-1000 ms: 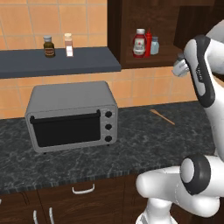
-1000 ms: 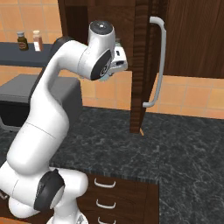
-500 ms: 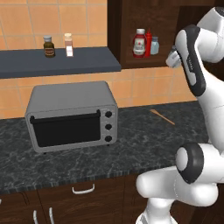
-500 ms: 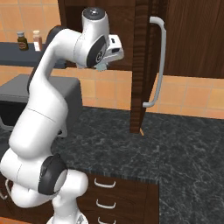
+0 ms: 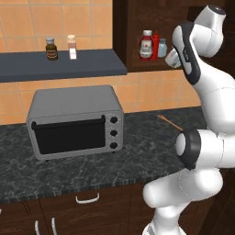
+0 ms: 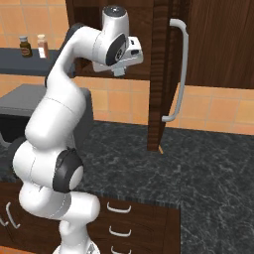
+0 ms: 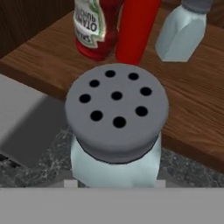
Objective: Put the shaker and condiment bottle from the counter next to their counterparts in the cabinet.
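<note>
While the tool (image 5: 170,58) gripped the shaker (image 7: 116,127), it hung before the cabinet shelf (image 7: 192,94) beside the condiment bottle (image 7: 91,27).

Shaker (image 7: 116,127) base below frame edge, gripper fingertips just in view

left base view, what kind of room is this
A rendered home kitchen, by the look of it: a toaster oven sits on a dark stone counter over wood drawers, and a wall cabinet holds a red condiment bottle.
</note>
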Motion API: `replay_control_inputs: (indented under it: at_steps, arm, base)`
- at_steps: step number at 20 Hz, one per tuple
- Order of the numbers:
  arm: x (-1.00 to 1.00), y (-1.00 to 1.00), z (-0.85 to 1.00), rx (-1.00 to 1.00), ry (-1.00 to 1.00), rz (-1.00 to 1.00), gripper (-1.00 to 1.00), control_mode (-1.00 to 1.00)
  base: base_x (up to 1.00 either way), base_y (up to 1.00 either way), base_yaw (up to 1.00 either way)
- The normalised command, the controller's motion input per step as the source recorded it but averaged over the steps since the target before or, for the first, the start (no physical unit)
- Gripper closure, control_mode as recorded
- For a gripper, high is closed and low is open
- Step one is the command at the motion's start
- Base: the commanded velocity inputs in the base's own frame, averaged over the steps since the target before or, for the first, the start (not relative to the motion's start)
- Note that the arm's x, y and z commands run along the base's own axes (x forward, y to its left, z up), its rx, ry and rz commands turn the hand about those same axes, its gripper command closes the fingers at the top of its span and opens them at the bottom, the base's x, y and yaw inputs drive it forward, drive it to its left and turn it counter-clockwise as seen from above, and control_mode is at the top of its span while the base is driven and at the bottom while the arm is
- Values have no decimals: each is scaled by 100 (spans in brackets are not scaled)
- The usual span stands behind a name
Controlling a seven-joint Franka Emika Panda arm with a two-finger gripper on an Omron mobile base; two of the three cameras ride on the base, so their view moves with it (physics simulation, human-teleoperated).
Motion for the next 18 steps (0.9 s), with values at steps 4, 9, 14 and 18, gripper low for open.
replay_control_inputs:
  at_steps: [4, 9, 14, 18]
  arm:
    - [65, 0, 0, 0, 8, 0, 100, -100]
    - [43, -11, 0, 1, 6, 0, 100, -100]
    - [16, -26, -12, 0, 4, 0, 100, -100]
    - [13, -9, -8, 0, 1, 0, 100, -100]
  base:
    - [0, 0, 0]
    - [0, 0, 0]
    - [0, 0, 0]
    - [0, 0, 0]
